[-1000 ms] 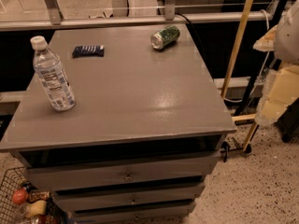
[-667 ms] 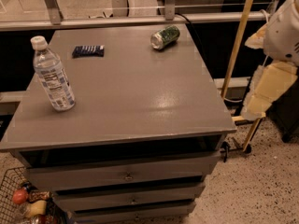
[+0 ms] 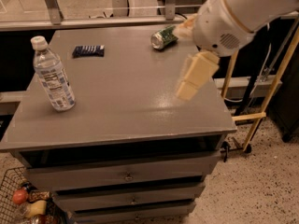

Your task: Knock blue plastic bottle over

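The blue plastic bottle (image 3: 53,76) stands upright near the left edge of the grey table (image 3: 126,111). It is clear and ribbed, with a white cap and a blue-and-white label. My gripper (image 3: 193,77) hangs from the white arm (image 3: 233,17) that reaches in from the upper right. It is above the right part of the table, far to the right of the bottle and not touching it. It holds nothing that I can see.
A green drink can (image 3: 163,37) lies on its side at the back right of the table, just behind the arm. A dark blue packet (image 3: 88,51) lies at the back left. A wire basket (image 3: 18,204) with items sits on the floor at lower left. A yellow-framed stand (image 3: 261,111) is to the right.
The arm has swung in from the right edge of the view and now sits over the table's right side. The bottle, can and packet have not moved.
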